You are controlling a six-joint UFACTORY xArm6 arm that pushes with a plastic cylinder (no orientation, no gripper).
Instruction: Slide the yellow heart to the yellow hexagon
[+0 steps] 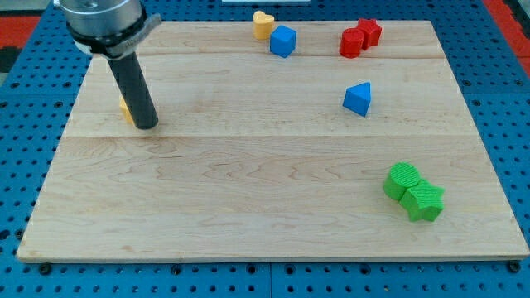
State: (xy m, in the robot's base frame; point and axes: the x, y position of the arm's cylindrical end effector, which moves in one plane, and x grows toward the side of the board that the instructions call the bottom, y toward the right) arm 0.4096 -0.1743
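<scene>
The yellow heart (263, 24) lies at the view's top, just left of centre, touching a blue cube (283, 40). A yellow block, likely the hexagon (124, 109), is at the view's left, mostly hidden behind my rod, with only a small edge showing. My tip (147, 126) rests on the board right beside that yellow block, on its right side. The heart is far to the upper right of my tip.
Two red blocks (360, 37) sit together at the top right. A blue triangular block (358, 98) lies right of centre. Two green blocks (413, 192) sit touching at the lower right. The wooden board (248, 207) lies on a blue pegboard.
</scene>
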